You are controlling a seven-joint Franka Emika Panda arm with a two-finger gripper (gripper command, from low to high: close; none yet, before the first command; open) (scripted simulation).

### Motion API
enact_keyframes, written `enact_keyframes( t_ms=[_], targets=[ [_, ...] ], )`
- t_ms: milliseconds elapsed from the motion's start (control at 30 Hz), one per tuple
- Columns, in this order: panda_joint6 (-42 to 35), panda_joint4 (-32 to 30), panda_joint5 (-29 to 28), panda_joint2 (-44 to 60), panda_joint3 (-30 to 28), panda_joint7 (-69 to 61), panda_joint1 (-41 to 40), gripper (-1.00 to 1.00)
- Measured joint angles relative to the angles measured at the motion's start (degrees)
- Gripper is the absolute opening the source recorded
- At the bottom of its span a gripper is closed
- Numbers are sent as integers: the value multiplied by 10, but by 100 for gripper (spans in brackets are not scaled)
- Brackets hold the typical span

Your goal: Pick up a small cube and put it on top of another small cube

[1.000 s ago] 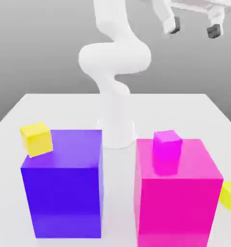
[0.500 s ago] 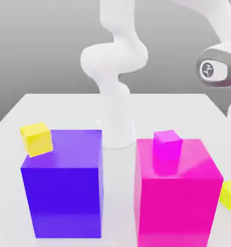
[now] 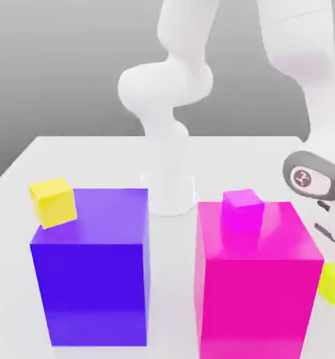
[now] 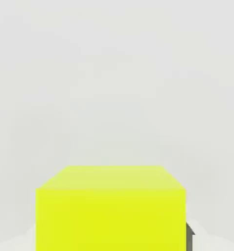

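Exterior view, item one: yellow-green cube (image 3: 331, 283), the task's thing. Location: on the table (image 3: 174, 308), at the exterior view's right edge, just beyond the right side of the large pink block (image 3: 258, 301). Condition: low, with no visible lift; the block hides part of it.

Item two: tool (image 4: 112, 236), one, clamped on the yellow-green cube. In the hand view a dark fingertip (image 4: 189, 239) lies against one side of the cube.

Item three: magenta cube (image 3: 242, 212), small, on top of the pink block, toward its far side. Nothing stacked on it. A possible destination.

Item four: yellow cube (image 3: 53, 203), small, tilted, at the left side of the large blue block (image 3: 93, 280), partly past its edge. Nothing stacked on it. Also a possible destination, though a poor seat by the look of it.

Item five: arm (image 3: 167, 84), white, base on the far part of the table, its reach extending to the right.

Progress, as judged: reach done; grasp apparently made. Outstanding: lift, carry over the chosen cube, lowering, release, withdrawal. No small cube stands on another. Estimate: rather less than half complete. Destination: not determinable from these views.
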Motion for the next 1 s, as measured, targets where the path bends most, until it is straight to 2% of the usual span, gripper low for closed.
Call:
enact_keyframes(
  t_ms=[167, 367, 733, 800, 867, 900, 1000],
  targets=[
    [-70, -8, 31, -80, 23, -32, -12, -100],
    [-203, 13, 78, -197, -5, 0, -62, -100],
    [-452, 36, 67, -422, -67, 175, -180, -100],
    [-446, 19, 70, -430, -76, 193, -192, -100],
    [-407, -9, 72, -419, -78, 197, -195, -100],
    [-384, -23, 72, -411, -78, 197, -196, 100],
    [-384, -23, 72, -411, -78, 197, -196, 100]
  ],
)
